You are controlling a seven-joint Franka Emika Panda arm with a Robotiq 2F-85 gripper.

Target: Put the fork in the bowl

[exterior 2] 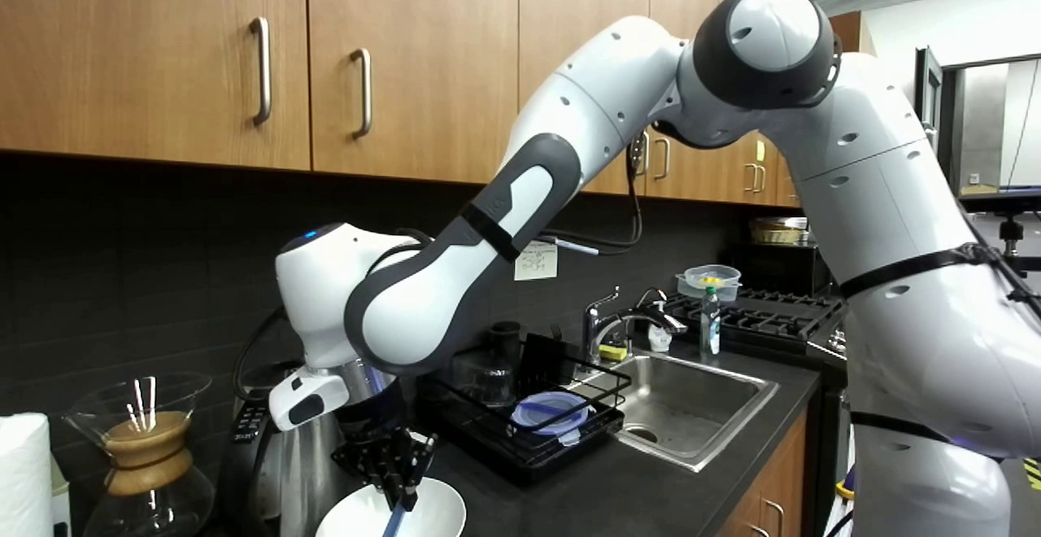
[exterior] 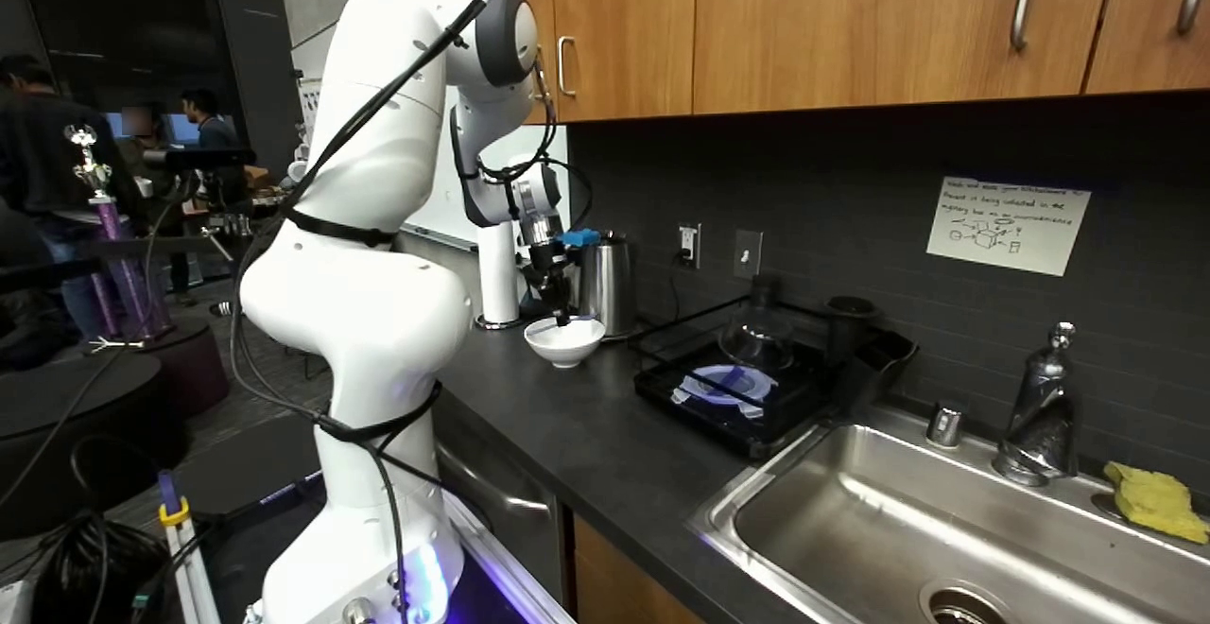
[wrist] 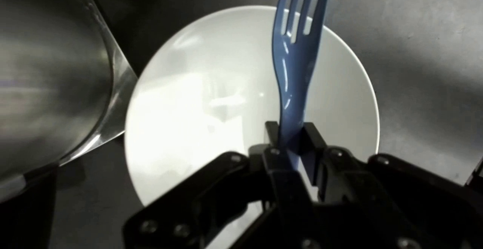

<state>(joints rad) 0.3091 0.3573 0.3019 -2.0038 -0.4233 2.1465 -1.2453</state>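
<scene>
That's a kitchen alright: wood cabinets [exterior: 803,28] over a dark counter [exterior: 529,407], a steel sink [exterior: 851,520] with a chrome faucet [exterior: 1037,416], a stove [exterior 2: 768,321] further along, a dish rack [exterior 2: 520,462], a paper towel roll [exterior: 496,274] and a glass coffee maker [exterior 2: 146,457]. Looks more like a shared office or lab one (can't tell which) than someone's home, cause there's a handwritten note [exterior: 1009,227] stuck on the wall [exterior: 851,184] that seems to mention kitchenware, though most of it's too small to read, and there's people [exterior: 57,156] standing around in the background plus a tall purple trophy [exterior: 112,227].
</scene>
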